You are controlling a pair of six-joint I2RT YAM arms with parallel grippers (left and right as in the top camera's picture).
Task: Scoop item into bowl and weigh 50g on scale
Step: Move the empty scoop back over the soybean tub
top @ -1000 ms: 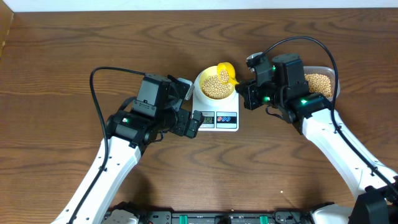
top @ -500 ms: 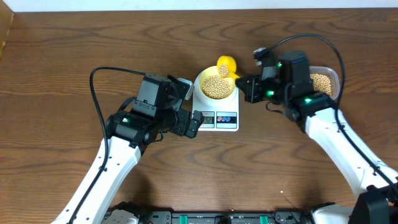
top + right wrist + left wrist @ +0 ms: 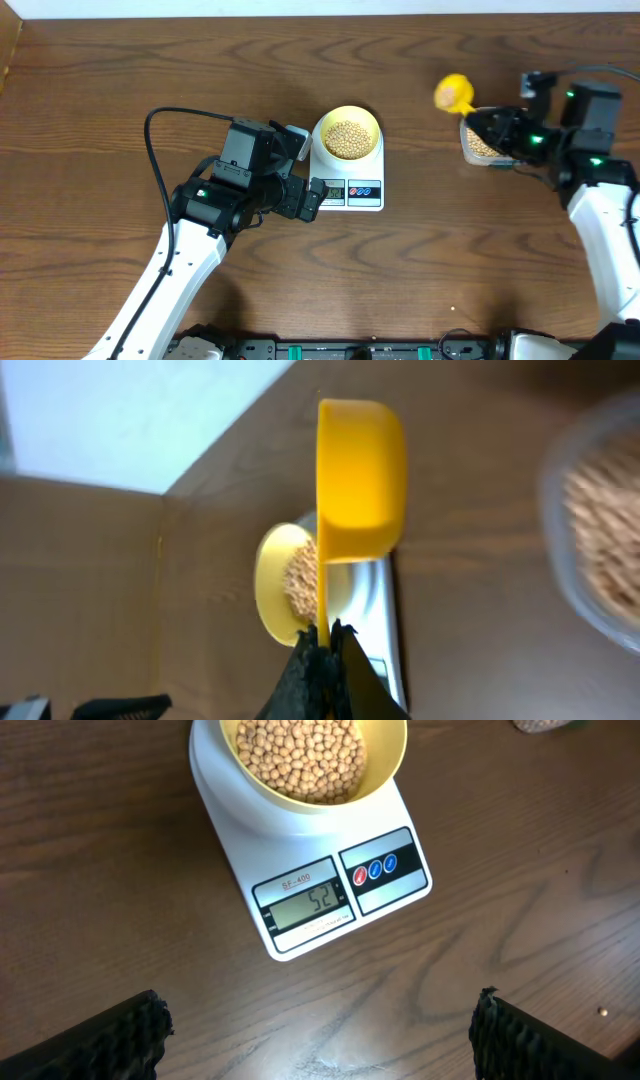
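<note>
Beans (image 3: pixel 300 755) were piled in the pale yellow bowl (image 3: pixel 385 765), which sat on the white scale (image 3: pixel 260 850), and the display (image 3: pixel 305 905) read 52, so I reckoned it was a hair over target. My right claw (image 3: pixel 482 120) was clenched on the handle of the yellow scoop (image 3: pixel 452 92), off over the clear tub (image 3: pixel 466 150), well apart from the bowl. Fishing a few back out looked dicey: that bowl's small, and a clumsy dig could've shoved it off the platform or flicked beans onto the table (image 3: pixel 100 100). My left claw (image 3: pixel 315 1040) hung wide open high up beside the scale's front edge, so one twitch there wouldn't have thrown off the reading.
</note>
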